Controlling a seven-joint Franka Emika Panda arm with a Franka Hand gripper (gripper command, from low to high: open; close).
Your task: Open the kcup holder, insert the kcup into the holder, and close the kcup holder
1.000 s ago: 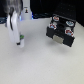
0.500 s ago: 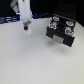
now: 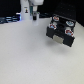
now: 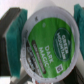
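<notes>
- The arm (image 3: 29, 9) has drawn back toward the far edge of the surface (image 3: 30, 55). A second ago it hung lower over the white top; now it sits up at about eleven o'clock in the exterior view, well apart from the holder.
- The fingers (image 4: 11, 37) are clamped on the pod (image 4: 49, 41). In the wrist view its green and white lid fills the picture, with teal pads pressed against its rim on both sides. So the pod is off the surface and travelling with the arm.
- The black holder (image 3: 61, 31) stands at about two o'clock in the exterior view. It has not shifted between the earlier pictures and this one.
- Other small pods sit in the round slots on top of the holder. I cannot tell how many, as the picture is too coarse.
- A pale handle (image 3: 59, 39) shows on the holder's front. Whether the drawer is pulled out or pushed shut I cannot tell from here.
- My judgement is that the pick-up is done and the carry has begun. What is left is to bring the pod across toward two o'clock, seat it in a free slot, and close the drawer.
- The risk, I reckon, is the pod tilting in the grip as it goes down into a slot.
</notes>
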